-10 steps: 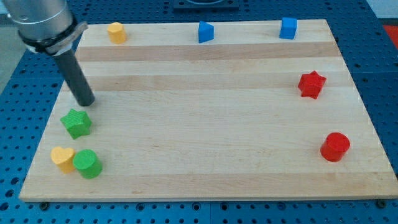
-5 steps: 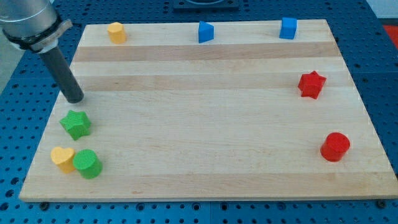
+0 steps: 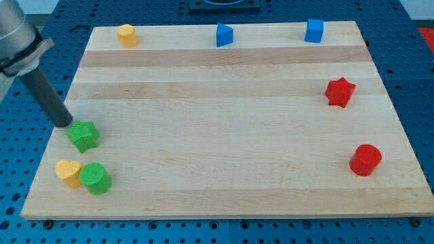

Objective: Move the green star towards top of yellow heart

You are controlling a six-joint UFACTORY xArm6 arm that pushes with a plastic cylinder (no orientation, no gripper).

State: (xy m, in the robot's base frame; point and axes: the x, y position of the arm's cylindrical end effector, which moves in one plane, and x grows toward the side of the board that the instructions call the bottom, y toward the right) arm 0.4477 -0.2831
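Note:
The green star point(image 3: 83, 135) lies near the board's left edge, just above the yellow heart point(image 3: 67, 172) at the view's lower left. A green cylinder point(image 3: 94, 178) touches the heart's right side. My tip point(image 3: 63, 123) is at the board's left edge, close to the star's upper left side, about touching it. The rod slants up to the view's left.
A yellow block point(image 3: 126, 34), a blue block point(image 3: 224, 34) and a blue cube point(image 3: 313, 30) stand along the top edge of the wooden board point(image 3: 224, 108). A red star point(image 3: 339, 92) and a red cylinder point(image 3: 365, 160) are at the right.
My tip has moved left and slightly down, from above the star's right to its upper left. The blocks have not moved.

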